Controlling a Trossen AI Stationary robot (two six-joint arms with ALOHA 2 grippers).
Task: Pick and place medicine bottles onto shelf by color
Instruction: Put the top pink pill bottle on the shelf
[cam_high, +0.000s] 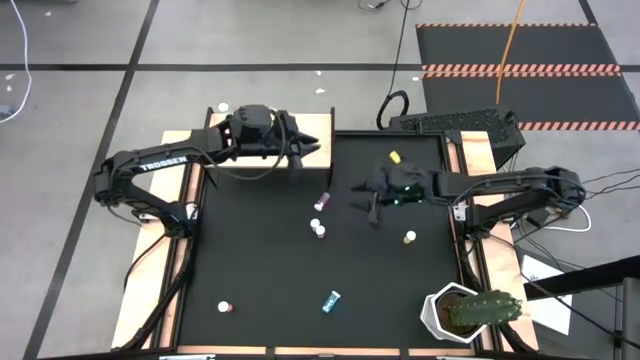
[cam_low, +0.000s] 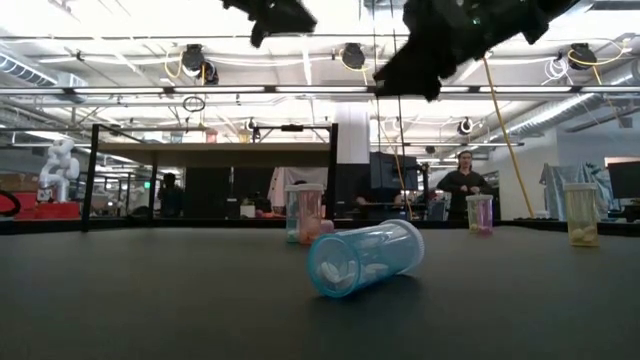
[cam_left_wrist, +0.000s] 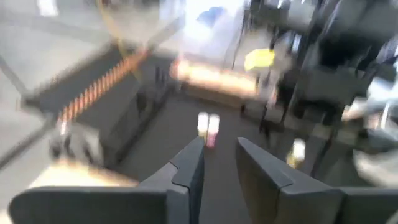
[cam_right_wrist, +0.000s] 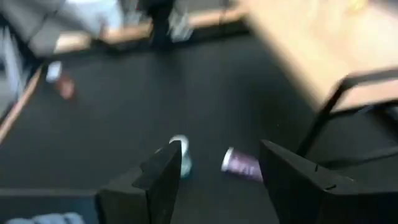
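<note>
The pale-wood shelf stands on dark legs at the table's far left corner. My left gripper hovers over its right end, its fingers a narrow gap apart with nothing between them. My right gripper hangs open above the mat's middle and holds nothing. Below and ahead of it a purple bottle lies on its side, beside two white-capped bottles. A yellow-tan bottle stands to the right. A blue bottle lies on its side near the front, and a red bottle stands at the front left.
A white pot with a green cactus stands at the near right corner. A small yellow thing sits by the right arm near the far edge. Pale wooden strips border the black mat. A person stands in the room behind.
</note>
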